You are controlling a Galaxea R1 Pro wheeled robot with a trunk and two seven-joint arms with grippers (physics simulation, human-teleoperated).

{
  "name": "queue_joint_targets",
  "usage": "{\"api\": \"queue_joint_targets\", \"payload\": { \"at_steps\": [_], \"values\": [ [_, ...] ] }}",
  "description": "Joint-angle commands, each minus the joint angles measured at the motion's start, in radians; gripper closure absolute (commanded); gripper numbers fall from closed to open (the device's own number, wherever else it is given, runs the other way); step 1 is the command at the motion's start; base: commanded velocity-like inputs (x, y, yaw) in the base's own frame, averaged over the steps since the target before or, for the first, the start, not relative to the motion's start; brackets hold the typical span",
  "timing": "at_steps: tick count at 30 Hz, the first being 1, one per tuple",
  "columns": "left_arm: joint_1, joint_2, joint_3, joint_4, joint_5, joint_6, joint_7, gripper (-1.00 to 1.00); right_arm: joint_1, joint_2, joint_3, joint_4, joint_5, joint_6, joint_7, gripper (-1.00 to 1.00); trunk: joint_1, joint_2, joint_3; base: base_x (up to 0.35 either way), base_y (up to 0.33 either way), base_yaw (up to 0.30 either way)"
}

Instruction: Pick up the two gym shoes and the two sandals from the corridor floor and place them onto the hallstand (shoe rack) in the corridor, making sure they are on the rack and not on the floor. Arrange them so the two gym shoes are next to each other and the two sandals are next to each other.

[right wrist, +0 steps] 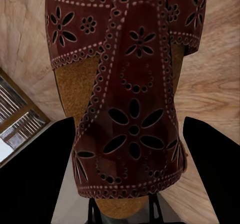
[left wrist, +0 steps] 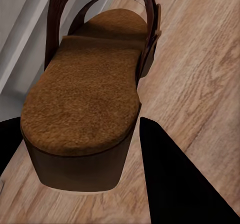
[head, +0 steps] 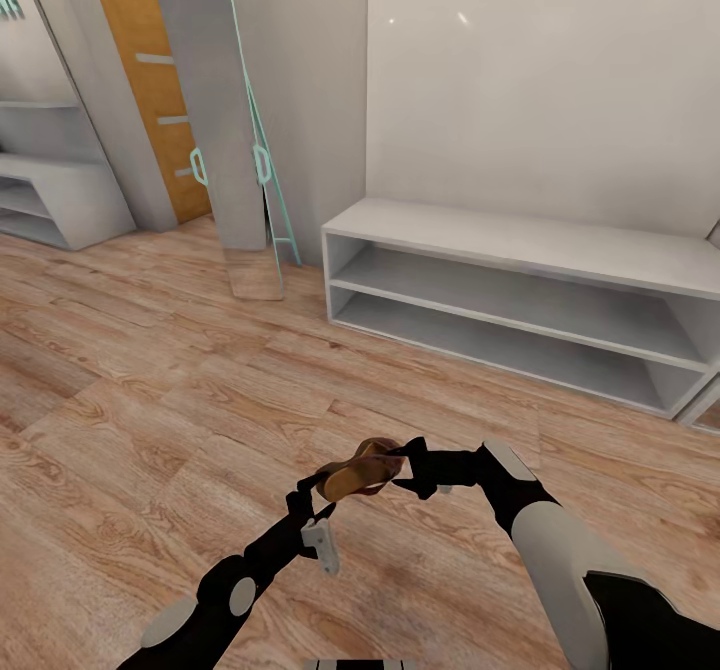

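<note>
Ahead of you the corridor floor spreads in wood planks, and the hallstand stands against the wall to your right front, both low shelves bare. A tall mirror leans to its left. Between your arms one sandal hangs above the floor, well short of the rack. Your left gripper clamps its heel end (tan insole up), and your right gripper is closed on the dark perforated strap.

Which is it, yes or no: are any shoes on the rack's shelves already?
No. In the head view both open shelves of the hallstand hold nothing, and its flat top is bare.
</note>
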Motion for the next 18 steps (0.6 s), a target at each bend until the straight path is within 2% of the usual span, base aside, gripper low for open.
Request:
{"api": "queue_joint_targets", "payload": {
  "at_steps": [1,2,18],
  "values": [
    [0.0,0.0,0.001,-0.001,0.0,0.0,0.004,1.0,0.0,0.0,0.004,0.0,0.02,0.004,-0.001,1.0,0.0,0.0,0.0,0.0,0.0,0.0],
    [0.0,0.0,0.001,-0.001,0.0,0.0,0.004,1.0,0.0,0.0,0.004,0.0,0.02,0.004,-0.001,-1.0,0.0,0.0,0.0,0.0,0.0,0.0],
    [0.0,0.0,0.001,-0.001,0.001,0.0,0.004,1.0,0.0,0.0,0.004,0.0,0.02,0.004,-0.001,-1.0,0.0,0.0,0.0,0.0,0.0,0.0]
  ]
}}
